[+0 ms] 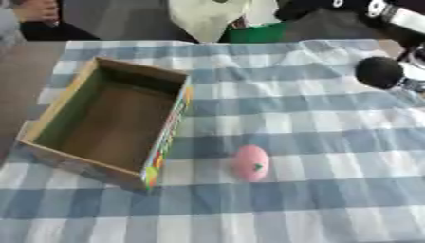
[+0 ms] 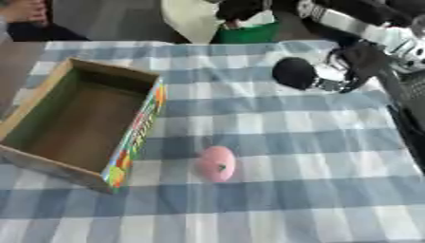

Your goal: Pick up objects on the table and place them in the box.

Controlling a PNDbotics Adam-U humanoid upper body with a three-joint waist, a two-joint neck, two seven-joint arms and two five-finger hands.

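An open cardboard box (image 1: 58, 107) with a colourful printed side stands on the left of the blue-and-white checked cloth, and its inside looks bare. A pink rounded object (image 1: 250, 163) with a small green mark lies on the cloth just right of the box's near corner. My right arm comes in from the upper right. Its hand (image 2: 295, 72) shows as a dark rounded shape above the far right of the cloth, well away from the pink object and the box. My left hand does not show.
The checked cloth (image 1: 291, 104) covers most of the table; bare brown table (image 1: 21, 71) shows at the left edge. A white and green thing (image 1: 224, 21) stands beyond the far edge. Dark arm parts (image 2: 407, 95) run down the right side.
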